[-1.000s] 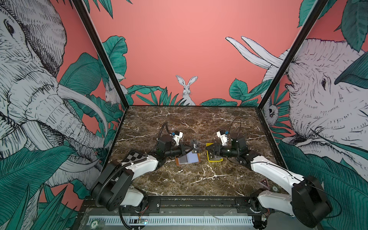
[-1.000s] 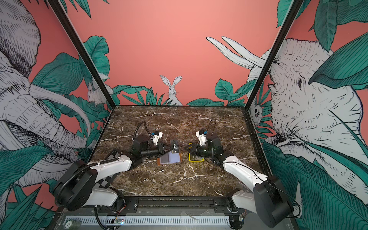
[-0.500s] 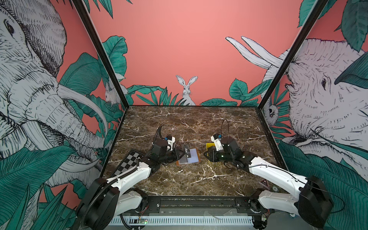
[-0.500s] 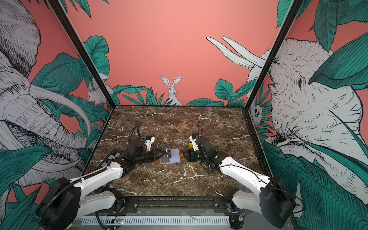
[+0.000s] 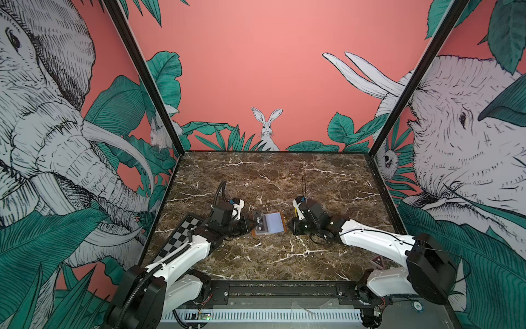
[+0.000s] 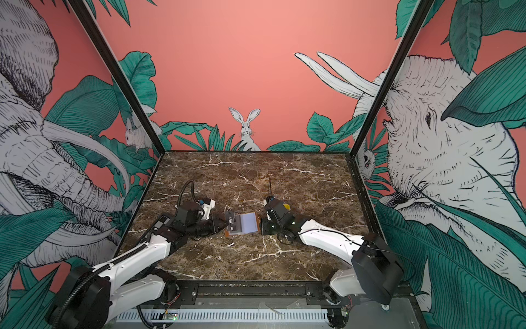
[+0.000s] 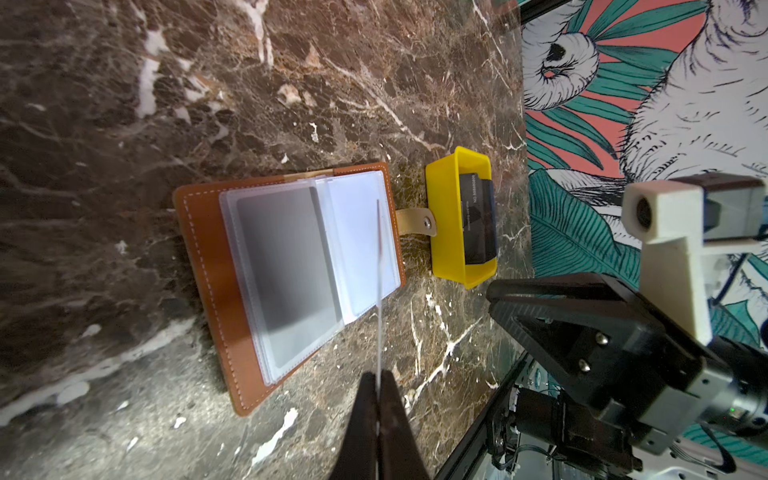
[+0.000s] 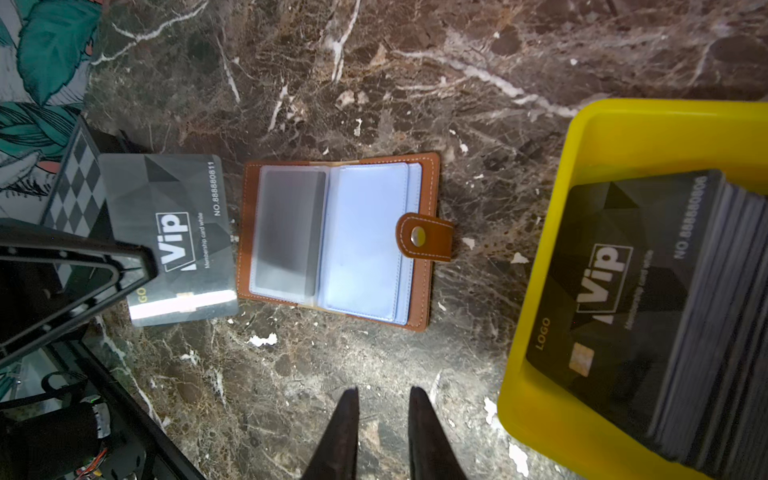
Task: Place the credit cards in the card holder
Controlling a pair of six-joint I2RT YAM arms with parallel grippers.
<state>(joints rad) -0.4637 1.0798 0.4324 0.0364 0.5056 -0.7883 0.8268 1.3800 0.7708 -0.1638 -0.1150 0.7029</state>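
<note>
My left gripper [image 7: 378, 378] pinched one card [image 8: 174, 237] just left of the open card holder [image 8: 419, 286], likely to feed a sleeve [image 8: 291, 232] — my right gripper [image 8: 383, 392] hung narrow, empty.

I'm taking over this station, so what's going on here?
The left gripper pinches a single credit card by one end, holding it next to the open card holder, which lies flat on the marble table. The remaining cards sit stacked in a yellow tray on the holder's far side. The right gripper hovers empty above the table, fingers slightly apart. The held card is not yet in a sleeve.
</note>
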